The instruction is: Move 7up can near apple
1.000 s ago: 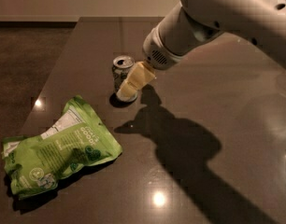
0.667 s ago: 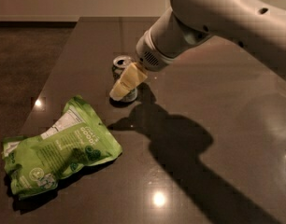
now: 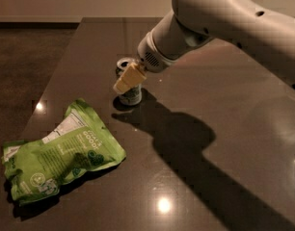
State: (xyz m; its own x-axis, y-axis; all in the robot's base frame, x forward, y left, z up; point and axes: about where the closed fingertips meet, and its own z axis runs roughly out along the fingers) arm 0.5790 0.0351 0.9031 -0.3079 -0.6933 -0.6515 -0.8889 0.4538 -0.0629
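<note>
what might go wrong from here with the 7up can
The gripper is angled in at the upright 7up can; an off-centre contact might tip it onto the table. No apple is in view, so the drop spot is unconfirmed. The green snack bag lies close by; a sweep that way could snag it.

The robot's single white arm [image 3: 234, 18] comes in from the upper right corner of the view and slopes down to the left, its broad rounded casing dotted with small dark holes. It narrows to a wrist [image 3: 154, 57] with a ribbed pale collar and a small grille. From that collar the cream-coloured pincer [image 3: 124, 84] angles down and to the left, low over the bench [image 3: 234, 90], left of the view's centre.
</note>
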